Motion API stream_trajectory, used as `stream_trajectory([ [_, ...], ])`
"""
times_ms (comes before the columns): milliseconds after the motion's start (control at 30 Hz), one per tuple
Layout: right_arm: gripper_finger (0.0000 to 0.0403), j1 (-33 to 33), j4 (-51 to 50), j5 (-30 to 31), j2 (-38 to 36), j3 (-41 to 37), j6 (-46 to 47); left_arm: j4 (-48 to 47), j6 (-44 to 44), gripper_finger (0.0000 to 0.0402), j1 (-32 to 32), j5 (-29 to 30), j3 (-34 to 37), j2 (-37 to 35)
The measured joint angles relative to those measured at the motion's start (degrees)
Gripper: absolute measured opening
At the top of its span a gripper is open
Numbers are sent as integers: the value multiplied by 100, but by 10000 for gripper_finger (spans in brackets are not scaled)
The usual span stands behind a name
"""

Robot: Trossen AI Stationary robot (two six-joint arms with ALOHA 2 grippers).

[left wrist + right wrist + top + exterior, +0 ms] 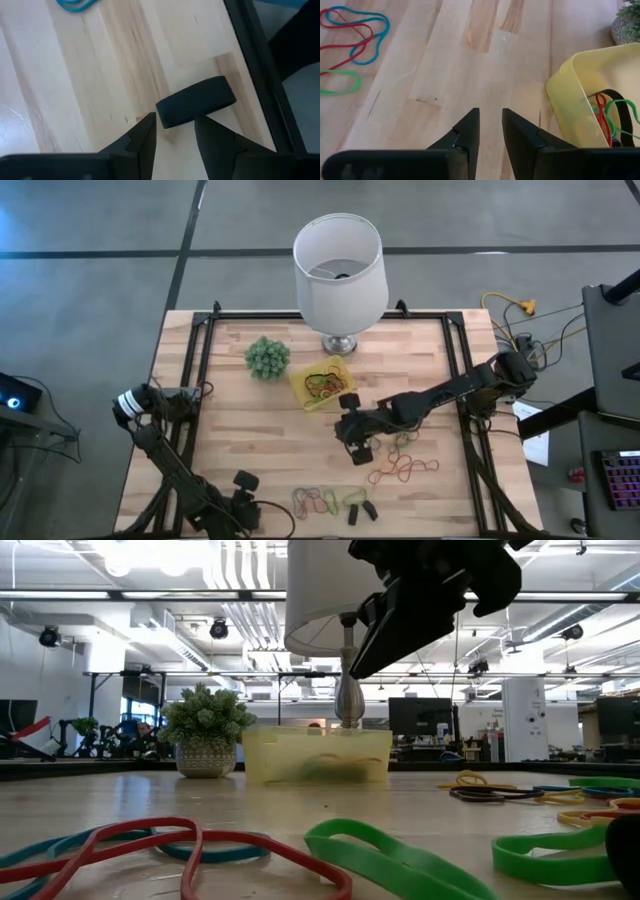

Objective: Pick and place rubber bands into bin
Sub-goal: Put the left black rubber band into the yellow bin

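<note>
A pale wooden slatted surface (260,430) is seen from above, framed by black rails. The small shallow square yellow plastic bin (322,384) is placed toward the far middle of the surface, just in front of the silver base of a white-shaded table lamp (340,268), and several thin rubber bands in red, green and black (610,117) are already held inside it. To the left of the bin a fuzzy green ball plant in a woven pot (267,357) is found. The right gripper (356,442) is held above bare wood just near of the bin, between it and the loose bands; its two dark fingers (465,137) are seen in the right wrist view with only a narrow gap between them, and nothing is pinched there. Loose red, orange, yellow and green rubber bands (402,464) are scattered on the right side of the surface, close to that gripper, and another cluster of red, teal and green loops (322,500) is laid along the near edge. Two small dark stubby pieces (362,511) are set just right of that cluster. The left gripper (243,510) is kept at the near edge of the surface, left of the near cluster; its fingers (142,142) are spread apart and empty, with a wide black rubber band lying just beyond them.
</note>
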State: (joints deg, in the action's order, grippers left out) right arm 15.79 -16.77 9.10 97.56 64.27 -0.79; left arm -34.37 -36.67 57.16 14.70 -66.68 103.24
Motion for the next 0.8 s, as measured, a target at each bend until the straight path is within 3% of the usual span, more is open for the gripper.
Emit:
stream_trajectory([
  [800, 72, 135, 60, -9, 0, -176, 213, 495, 590, 118, -400, -55, 33, 144],
])
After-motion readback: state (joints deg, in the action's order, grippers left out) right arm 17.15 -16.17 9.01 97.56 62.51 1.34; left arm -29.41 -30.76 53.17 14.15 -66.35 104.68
